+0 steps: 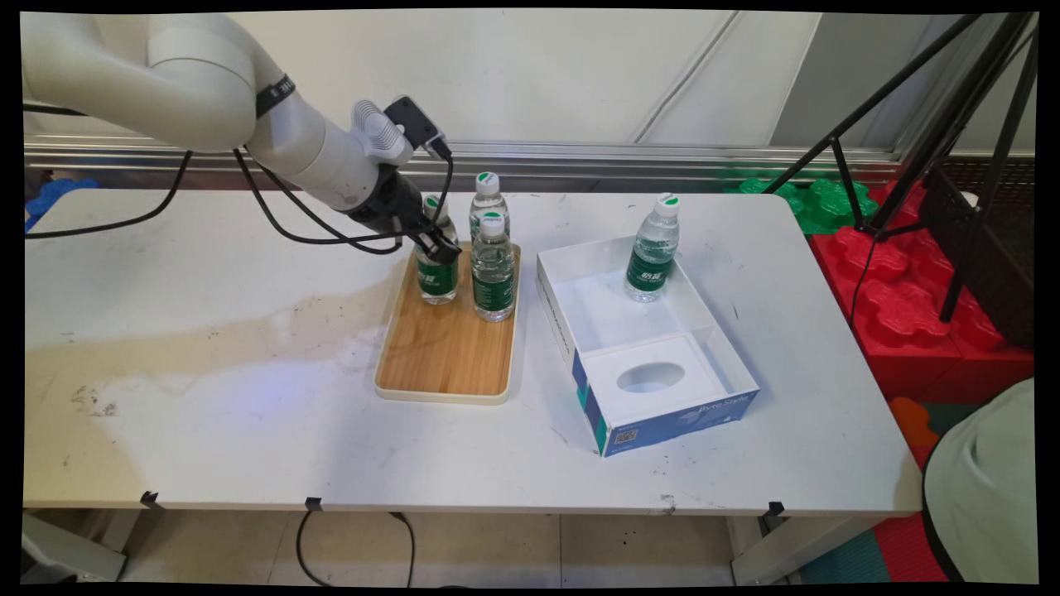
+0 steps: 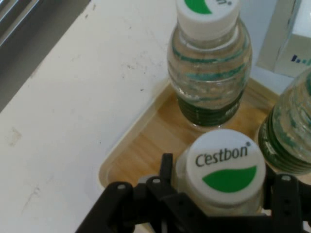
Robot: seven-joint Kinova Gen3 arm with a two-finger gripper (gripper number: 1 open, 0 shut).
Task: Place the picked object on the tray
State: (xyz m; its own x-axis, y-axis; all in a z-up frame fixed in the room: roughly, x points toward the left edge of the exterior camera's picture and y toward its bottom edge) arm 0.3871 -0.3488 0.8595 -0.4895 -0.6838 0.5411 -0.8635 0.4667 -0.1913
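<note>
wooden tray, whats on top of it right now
Three water bottles stand at the wooden tray's far end: the left bottle with the gripper around its neck, the front bottle, and the back bottle, whose base is hidden behind the front one.

White table (image 1: 207, 331): wooden tray (image 1: 443, 352), open box (image 1: 646, 364), apart.

The gripper (image 1: 436, 246) closes around the left bottle (image 1: 436, 273) on the wooden tray (image 1: 443, 352); a fourth bottle (image 1: 654, 248) stands in the box (image 1: 654, 397) to the right.
</note>
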